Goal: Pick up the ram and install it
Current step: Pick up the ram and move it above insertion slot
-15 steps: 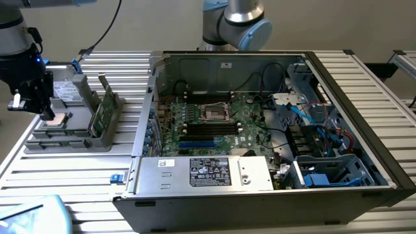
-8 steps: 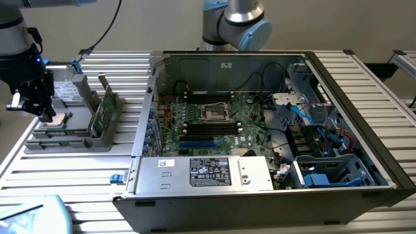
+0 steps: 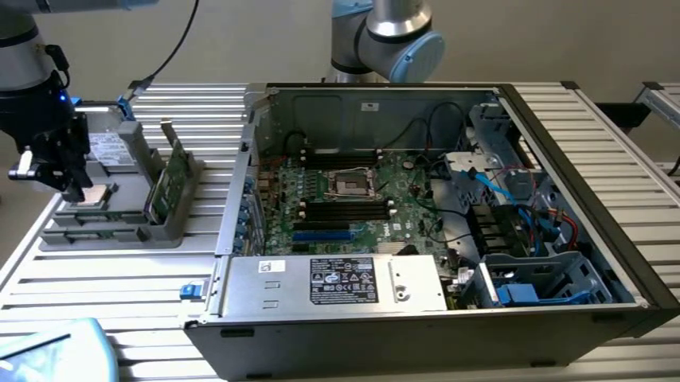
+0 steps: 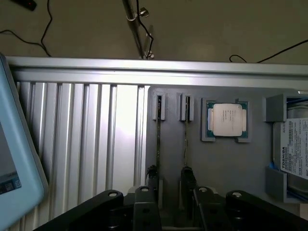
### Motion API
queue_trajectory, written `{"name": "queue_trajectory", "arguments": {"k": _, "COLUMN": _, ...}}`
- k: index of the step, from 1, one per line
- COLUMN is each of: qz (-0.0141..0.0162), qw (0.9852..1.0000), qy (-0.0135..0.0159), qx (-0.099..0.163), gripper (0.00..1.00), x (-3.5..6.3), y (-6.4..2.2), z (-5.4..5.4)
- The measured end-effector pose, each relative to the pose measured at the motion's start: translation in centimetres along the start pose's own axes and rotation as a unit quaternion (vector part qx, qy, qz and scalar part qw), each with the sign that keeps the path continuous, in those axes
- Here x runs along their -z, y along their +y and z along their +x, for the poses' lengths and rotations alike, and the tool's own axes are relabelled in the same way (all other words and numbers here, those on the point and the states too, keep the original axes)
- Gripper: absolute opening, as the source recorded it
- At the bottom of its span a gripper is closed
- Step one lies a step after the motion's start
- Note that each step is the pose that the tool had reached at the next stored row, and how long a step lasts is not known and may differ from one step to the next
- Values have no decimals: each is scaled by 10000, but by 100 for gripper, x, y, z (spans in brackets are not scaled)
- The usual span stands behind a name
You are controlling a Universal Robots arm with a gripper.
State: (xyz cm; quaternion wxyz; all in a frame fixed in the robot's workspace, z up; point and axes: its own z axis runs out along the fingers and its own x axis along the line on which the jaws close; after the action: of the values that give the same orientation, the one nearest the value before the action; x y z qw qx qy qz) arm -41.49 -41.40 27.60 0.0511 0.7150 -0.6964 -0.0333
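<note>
Two ram sticks stand edge-on in slots of the grey holder (image 4: 231, 168): one ram stick (image 4: 159, 130) and a second ram stick (image 4: 186, 130) beside it. My gripper (image 4: 170, 175) hangs over their near ends, its fingers (image 4: 152, 175) apart and roughly in line with the two sticks. I cannot tell whether the fingers touch the sticks, and nothing is lifted. In the exterior view my gripper (image 3: 69, 187) is low over the holder (image 3: 159, 235), on that view's left, apart from the open computer case (image 3: 425, 318).
The holder also carries a square silver processor (image 4: 228, 120), a hard drive (image 4: 293, 154) and an upright green card with a bracket (image 3: 165, 179). The motherboard (image 3: 361, 199) lies in the case with black memory slots (image 3: 345, 211). A light blue object (image 4: 14, 168) sits on the ribbed table.
</note>
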Motion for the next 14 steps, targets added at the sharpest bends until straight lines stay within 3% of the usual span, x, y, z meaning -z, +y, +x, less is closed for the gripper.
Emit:
{"name": "queue_trajectory", "arguments": {"k": 1, "qz": 2, "qw": 10000, "qy": -1, "qx": 0, "gripper": 34, "x": -7, "y": 0, "z": 0}}
{"name": "queue_trajectory", "arguments": {"k": 14, "qz": 42, "qw": 10000, "qy": 2, "qx": 8, "gripper": 34, "x": -244, "y": 51, "z": -8}}
